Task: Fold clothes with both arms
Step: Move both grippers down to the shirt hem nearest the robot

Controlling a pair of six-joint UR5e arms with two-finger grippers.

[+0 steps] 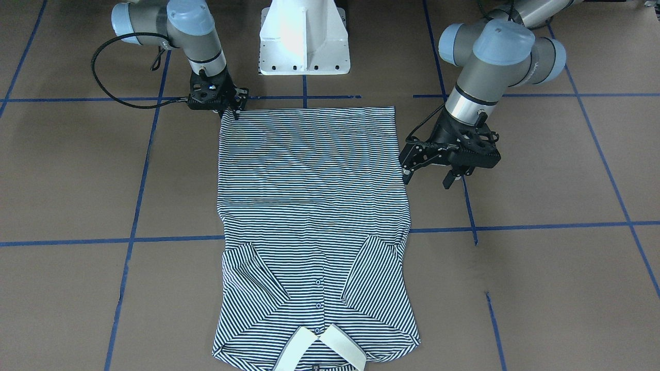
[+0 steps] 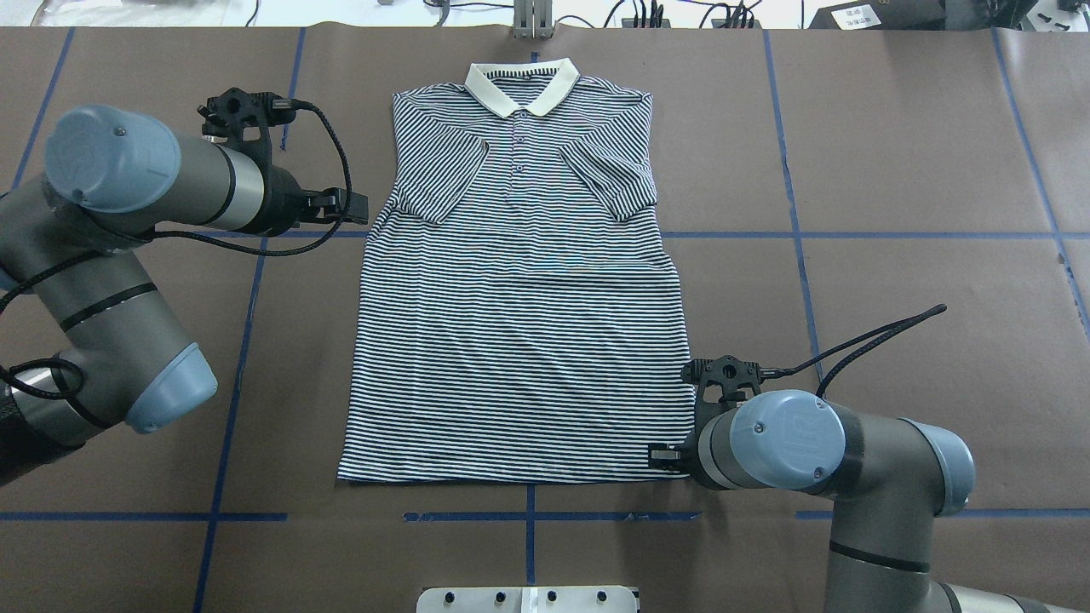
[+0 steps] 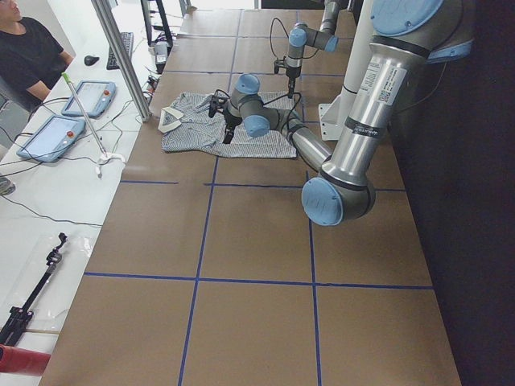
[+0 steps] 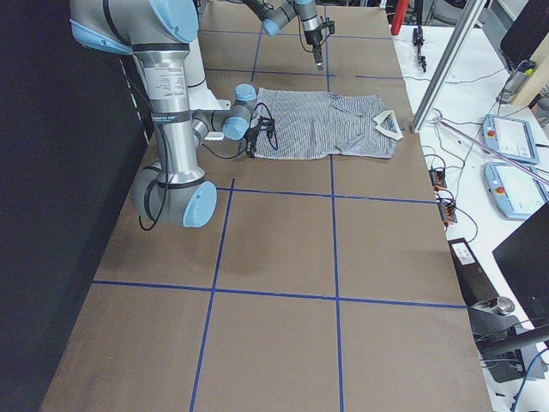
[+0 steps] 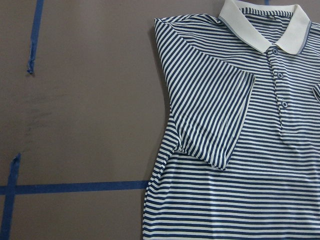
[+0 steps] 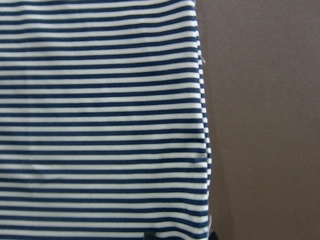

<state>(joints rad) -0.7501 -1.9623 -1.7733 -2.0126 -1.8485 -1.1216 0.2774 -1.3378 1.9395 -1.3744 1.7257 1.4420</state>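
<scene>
The right tool (image 1: 234, 109) is at the shirt's (image 1: 309, 196) near hem corner (grip I cannot tell), the left tool (image 1: 429, 178) wide beside its edge; both should pinch matching corners.

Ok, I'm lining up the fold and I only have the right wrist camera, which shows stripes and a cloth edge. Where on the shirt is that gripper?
Observer: The right gripper is at a hem corner of the shirt, at the end nearest the robot.
Operator: And the other arm?
Observer: The left gripper is open, beside the opposite side edge, and isn't gripping it.
Operator: Are the sleeves spread out?
Observer: No, the sleeves are both folded in over the front.
</scene>
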